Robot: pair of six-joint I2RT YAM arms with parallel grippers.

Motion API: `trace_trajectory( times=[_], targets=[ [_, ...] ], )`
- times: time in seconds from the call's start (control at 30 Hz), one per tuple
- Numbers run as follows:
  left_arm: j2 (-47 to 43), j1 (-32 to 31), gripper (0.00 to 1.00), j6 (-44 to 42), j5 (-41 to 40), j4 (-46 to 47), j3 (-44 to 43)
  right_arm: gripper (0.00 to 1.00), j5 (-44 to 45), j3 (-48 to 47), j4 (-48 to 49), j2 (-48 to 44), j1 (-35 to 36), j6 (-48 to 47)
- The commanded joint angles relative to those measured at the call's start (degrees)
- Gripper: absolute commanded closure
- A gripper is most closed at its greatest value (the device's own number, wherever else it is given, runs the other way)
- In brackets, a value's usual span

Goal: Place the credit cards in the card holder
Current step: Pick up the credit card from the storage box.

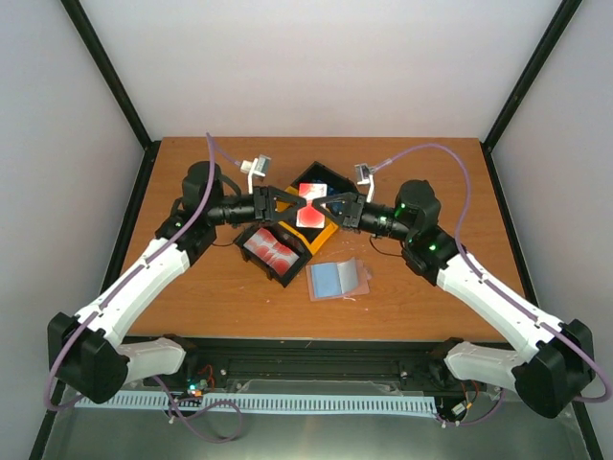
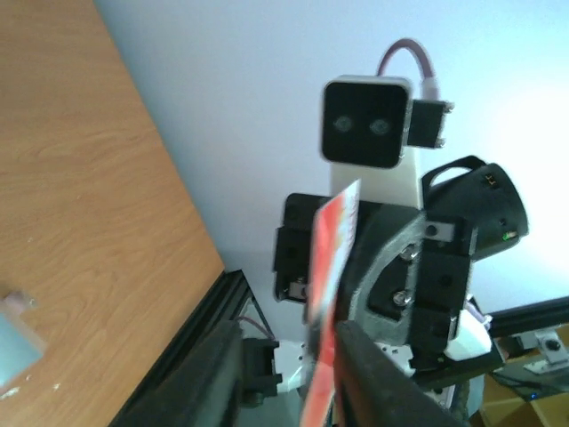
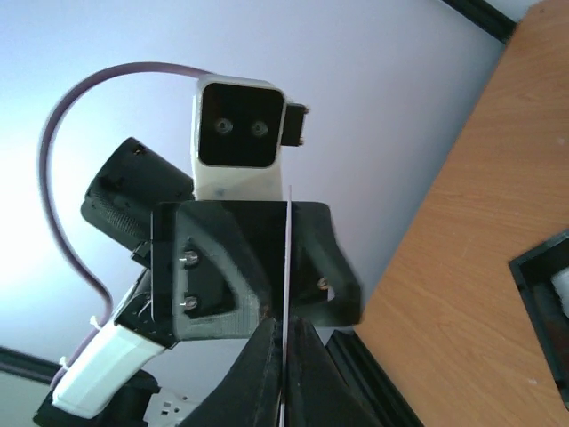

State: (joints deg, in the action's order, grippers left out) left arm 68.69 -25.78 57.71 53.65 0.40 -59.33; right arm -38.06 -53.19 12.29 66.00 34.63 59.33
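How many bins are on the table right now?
2. One black bin with red-and-white cards inside sits left of centre. One black-and-yellow bin sits just behind it at centre, partly hidden. No others show.

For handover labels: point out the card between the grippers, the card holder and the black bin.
card [image 1: 308,217], top view, its face
card holder [image 1: 337,280], top view, its middle
black bin [image 1: 259,264], top view, left rim

Glossy plastic card [image 2: 333,253]; smooth, matt wood-grain table [image 2: 89,178].
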Motion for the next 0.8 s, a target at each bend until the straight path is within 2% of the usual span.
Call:
trace_trajectory(
  times=[0.0,0.03,0.1,0.17,0.33,0.47,0.57,0.77],
  targets=[
    [-1.0,-0.1,0.57,1.8,-1.0,-2.3,1.2,0.97,2.7,-2.6,-10.8,-1.6,-0.5,3.2],
    [-1.0,-0.1,0.52,0.5,-2.3,-4.5,1.1,0.97,4.0,-4.1,-17.6,-0.9,-0.8,3.6],
    [-0.9,-0.1,0.47,-3.5,-7.3,-12.3,-0.3,0.97,5.0,-6.3,-31.0,1.1,-2.4,5.4],
    [-0.7,-0.2,0.43,-7.4,-12.1,-18.7,-1.1,0.97,4.2,-4.5,-34.9,1.4,-3.3,8.0],
    [-1.6,-1.8,0.44,-10.0,-16.7,-21.0,5.2,0.97,8.2,0.0,-38.6,0.8,-3.3,7.7],
    [1.9,-7.3,0.50,-11.3,-22.7,-23.3,6.5,0.97,9.8,3.5,-39.1,3.0,-3.3,4.8],
    [6.7,-11.7,0.54,-13.5,-26.7,-25.2,5.4,0.97,11.8,4.6,-39.7,6.2,-3.3,-1.0],
    [14.8,-17.0,0.54,-18.3,-33.2,-23.5,5.8,0.97,16.0,8.1,-35.2,10.1,-3.9,-14.2]
  ],
)
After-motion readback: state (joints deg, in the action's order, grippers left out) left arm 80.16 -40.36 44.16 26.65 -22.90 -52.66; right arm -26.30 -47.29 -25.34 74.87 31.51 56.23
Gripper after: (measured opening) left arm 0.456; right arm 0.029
